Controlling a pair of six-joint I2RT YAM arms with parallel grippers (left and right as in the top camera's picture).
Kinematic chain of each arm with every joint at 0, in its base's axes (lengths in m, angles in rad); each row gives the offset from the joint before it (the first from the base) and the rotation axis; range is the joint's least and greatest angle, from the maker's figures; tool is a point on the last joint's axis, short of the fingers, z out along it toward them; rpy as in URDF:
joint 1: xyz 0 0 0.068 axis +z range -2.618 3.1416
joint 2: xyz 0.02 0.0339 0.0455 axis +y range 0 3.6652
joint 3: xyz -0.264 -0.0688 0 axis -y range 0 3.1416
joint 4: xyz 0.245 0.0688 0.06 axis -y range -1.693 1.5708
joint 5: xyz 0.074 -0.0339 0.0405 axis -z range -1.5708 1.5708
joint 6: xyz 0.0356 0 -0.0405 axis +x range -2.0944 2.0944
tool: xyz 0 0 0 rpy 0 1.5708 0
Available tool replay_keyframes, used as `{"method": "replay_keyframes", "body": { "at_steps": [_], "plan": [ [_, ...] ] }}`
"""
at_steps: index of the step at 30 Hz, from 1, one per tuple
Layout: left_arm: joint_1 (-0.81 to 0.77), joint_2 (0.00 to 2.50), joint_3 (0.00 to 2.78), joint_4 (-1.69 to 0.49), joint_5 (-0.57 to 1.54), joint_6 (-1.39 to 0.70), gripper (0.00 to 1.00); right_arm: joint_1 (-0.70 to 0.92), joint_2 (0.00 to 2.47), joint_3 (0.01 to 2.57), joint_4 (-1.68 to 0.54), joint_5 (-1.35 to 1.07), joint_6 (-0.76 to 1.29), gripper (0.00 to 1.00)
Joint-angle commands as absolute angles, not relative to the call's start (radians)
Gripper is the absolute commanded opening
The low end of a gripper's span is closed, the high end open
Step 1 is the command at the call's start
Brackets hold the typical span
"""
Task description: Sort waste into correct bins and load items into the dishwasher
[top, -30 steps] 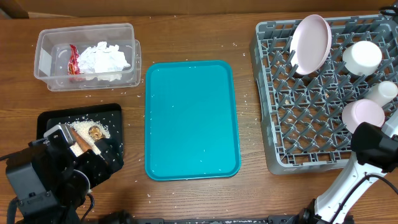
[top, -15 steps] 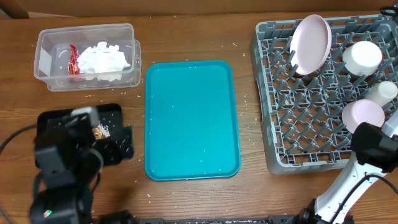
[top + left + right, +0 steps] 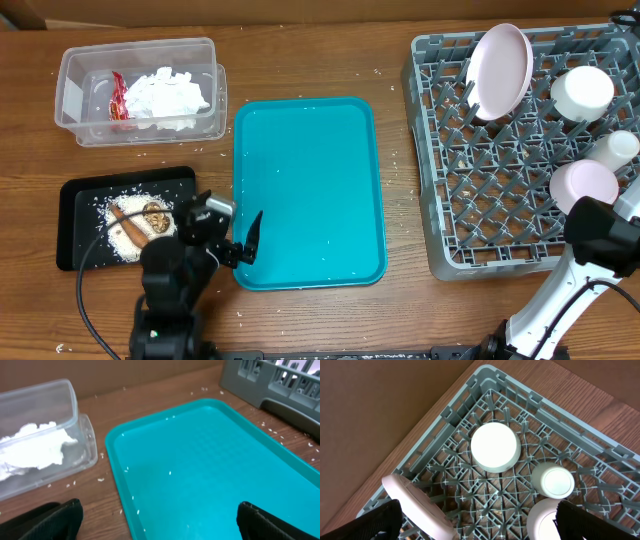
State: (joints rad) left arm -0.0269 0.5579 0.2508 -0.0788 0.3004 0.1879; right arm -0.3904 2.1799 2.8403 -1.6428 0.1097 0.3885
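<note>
Both left gripper (image 3: 159, 507) and right gripper (image 3: 477, 507) are held wide open, empty. Stray white crumbs (image 3: 170, 473) are seen on the teal tray (image 3: 215, 450), straight ahead of the left fingers (image 3: 45, 520). The tray's long axis runs away from them, and the left arm is judged nearer.

Black left arm (image 3: 165, 285), black left pincer (image 3: 159, 508) (matte, blunt), white right arm (image 3: 545, 305), black housing (image 3: 600, 232)
</note>
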Motion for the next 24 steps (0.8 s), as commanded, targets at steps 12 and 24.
{"method": "replay_keyframes", "body": {
  "at_steps": [12, 24],
  "plan": [
    [-0.031, 0.149, 0.004, -0.047, 0.269, 0.178, 1.00, -0.389, 2.160, 2.841, -1.641, 0.115, 0.390, 1.00],
    [-0.007, 0.072, 0.004, -0.075, 0.011, -0.089, 1.00, -0.389, 2.160, 2.841, -1.641, 0.115, 0.390, 1.00]
  ]
}}
